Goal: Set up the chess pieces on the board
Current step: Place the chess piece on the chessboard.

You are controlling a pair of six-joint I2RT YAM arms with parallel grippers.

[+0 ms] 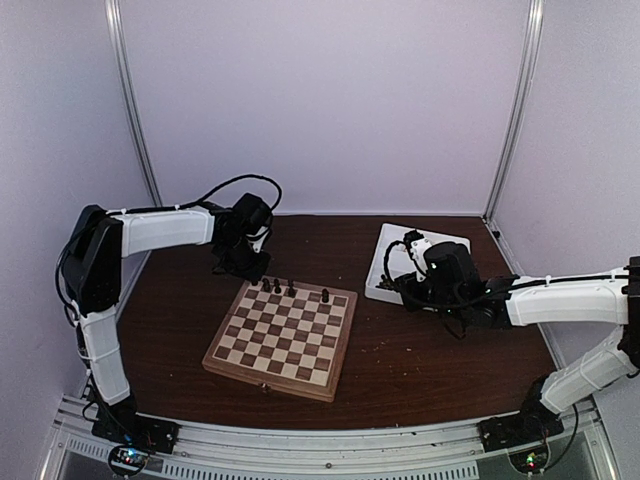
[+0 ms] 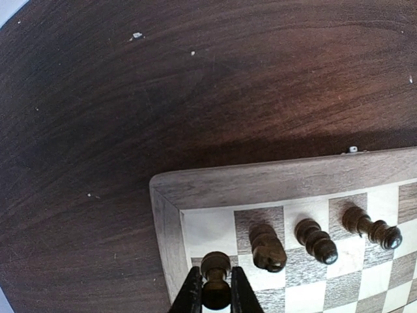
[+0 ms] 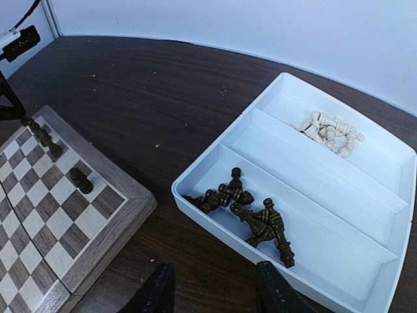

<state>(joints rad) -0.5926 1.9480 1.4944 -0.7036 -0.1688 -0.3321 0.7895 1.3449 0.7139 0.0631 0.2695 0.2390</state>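
Spread bare dark-brown wooden desk point(image 1: 400, 360) around the checked wooden board point(image 1: 283, 335), lilac-walled. Gripped a dark turned rook point(image 2: 215, 266) in the left hand point(image 2: 215, 293), upper-left corner; held the right hand point(image 3: 215, 287) open.

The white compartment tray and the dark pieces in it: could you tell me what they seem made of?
The white rectangular compartment tray looks like moulded plastic: uniform matte white, rounded corners, thin walls. The dark brown chess pieces in it look like turned, varnished wood, from ringed profiles and slight sheen; not certain.
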